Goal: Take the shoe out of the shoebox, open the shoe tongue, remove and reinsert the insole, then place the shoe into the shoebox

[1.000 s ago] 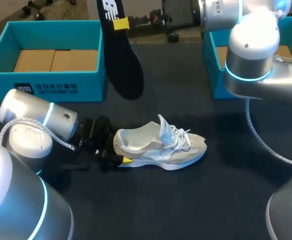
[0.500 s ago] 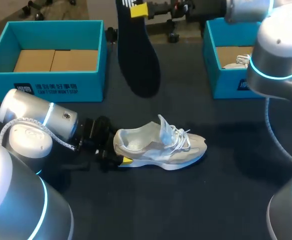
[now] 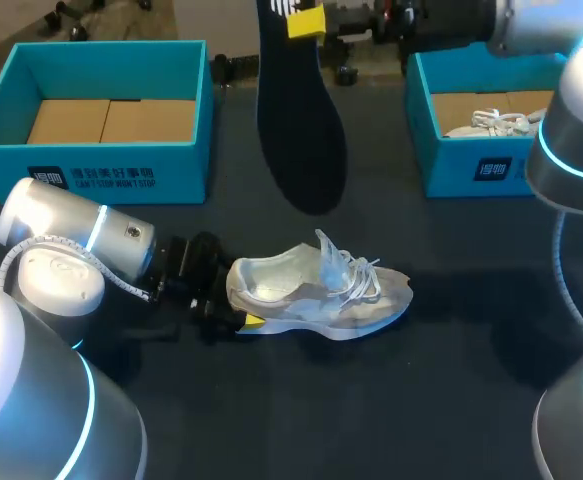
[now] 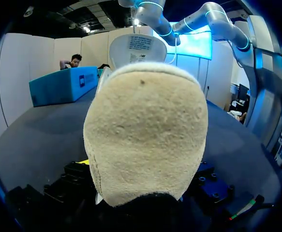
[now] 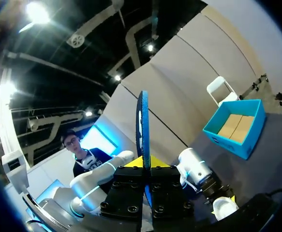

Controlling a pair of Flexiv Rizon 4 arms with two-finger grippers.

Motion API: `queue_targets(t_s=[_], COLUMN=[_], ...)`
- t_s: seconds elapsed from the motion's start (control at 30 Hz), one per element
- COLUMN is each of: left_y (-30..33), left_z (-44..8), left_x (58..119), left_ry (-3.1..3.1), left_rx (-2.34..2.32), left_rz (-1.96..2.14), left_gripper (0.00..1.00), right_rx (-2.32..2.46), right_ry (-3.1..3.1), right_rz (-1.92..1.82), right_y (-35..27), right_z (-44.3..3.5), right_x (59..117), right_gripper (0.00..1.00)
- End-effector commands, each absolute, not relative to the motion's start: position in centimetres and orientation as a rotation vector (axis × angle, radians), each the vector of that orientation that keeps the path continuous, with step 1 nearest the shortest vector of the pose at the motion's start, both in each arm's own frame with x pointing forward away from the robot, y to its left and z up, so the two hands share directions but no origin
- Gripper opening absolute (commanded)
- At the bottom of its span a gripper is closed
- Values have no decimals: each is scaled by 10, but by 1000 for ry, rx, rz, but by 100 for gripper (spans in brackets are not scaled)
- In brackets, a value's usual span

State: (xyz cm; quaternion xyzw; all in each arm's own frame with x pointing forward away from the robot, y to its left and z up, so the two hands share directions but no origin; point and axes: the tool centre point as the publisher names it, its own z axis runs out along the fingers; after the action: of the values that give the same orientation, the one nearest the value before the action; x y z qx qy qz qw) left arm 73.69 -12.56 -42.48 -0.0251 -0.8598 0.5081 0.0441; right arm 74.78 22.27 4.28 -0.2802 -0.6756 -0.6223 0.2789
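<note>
Table [image 3: 431, 400]: dark top; your shoe [image 3: 316, 292] stands on its sole near the middle, toe to your right, tongue and laces raised. All positions below are taken from the shoe.
Left shoebox [image 3: 111, 172]: teal, open-topped, behind the shoe and to its left, well apart from it; brown cardboard shows on its floor.
Left arm [image 3: 71, 235]: enters from the left and lies low over the table, pointing at the shoe's heel.
Left gripper [image 3: 233, 314]: hard up against the shoe's heel. The heel fills the left wrist view and the fingers show apart at the bottom, so the gripper is open.
Insole [image 3: 303, 130]: dark, hanging lengthwise in the air above and behind the shoe, apart from it, broad end lowest.
Right gripper [image 3: 306, 20]: high above and behind the shoe, at the upper end of the insole, clamped on it. The right wrist view shows you the insole edge-on, pinched from both sides.
Right arm [image 3: 581, 150]: enters from the right, well apart from the shoe.
Right shoebox [image 3: 471, 168]: teal, open-topped, behind the shoe and to its right, well apart.
Second shoe [image 3: 491, 122]: white, laced, lying inside the right shoebox.
</note>
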Motion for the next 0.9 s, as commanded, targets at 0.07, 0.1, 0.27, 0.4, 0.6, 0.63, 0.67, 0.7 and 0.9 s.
queue_targets(t_s=[0.07, 0.1, 0.27, 0.4, 0.6, 0.63, 0.67, 0.7, 0.9], left_y=[-126, -126, -126, -126, -126, -126, -126, -126, -126], left_z=[-426, -426, -426, -426, -426, -426, -426, -426, -426], left_x=[735, 735, 735, 735, 735, 735, 735, 735, 735], left_ry=[-2632, -2632, -2632, -2632, -2632, -2632, -2632, -2632, -2632], left_rx=[-76, -76, -76, -76, -76, -76, -76, -76, -76], left_rz=[1549, 1549, 1549, 1549, 1549, 1549, 1549, 1549, 1549], left_gripper=[0, 0, 0, 0, 0, 0, 0, 0, 0], right_rx=[-783, -786, -805, -818, -837, -838, -840, -840, -835], right_ry=[-1806, -1804, -1799, -1805, -1801, -1801, -1802, -1802, -1856], right_rz=[-1662, -1662, -1668, -1648, -1646, -1646, -1646, -1646, -1659], right_y=[210, 208, 201, 196, 190, 189, 189, 189, 184], right_z=[41, 41, 37, 32, 32, 31, 31, 31, 27], right_x=[727, 723, 708, 697, 683, 681, 678, 678, 665], right_gripper=[0, 0, 0, 0, 0, 0, 0, 0, 0])
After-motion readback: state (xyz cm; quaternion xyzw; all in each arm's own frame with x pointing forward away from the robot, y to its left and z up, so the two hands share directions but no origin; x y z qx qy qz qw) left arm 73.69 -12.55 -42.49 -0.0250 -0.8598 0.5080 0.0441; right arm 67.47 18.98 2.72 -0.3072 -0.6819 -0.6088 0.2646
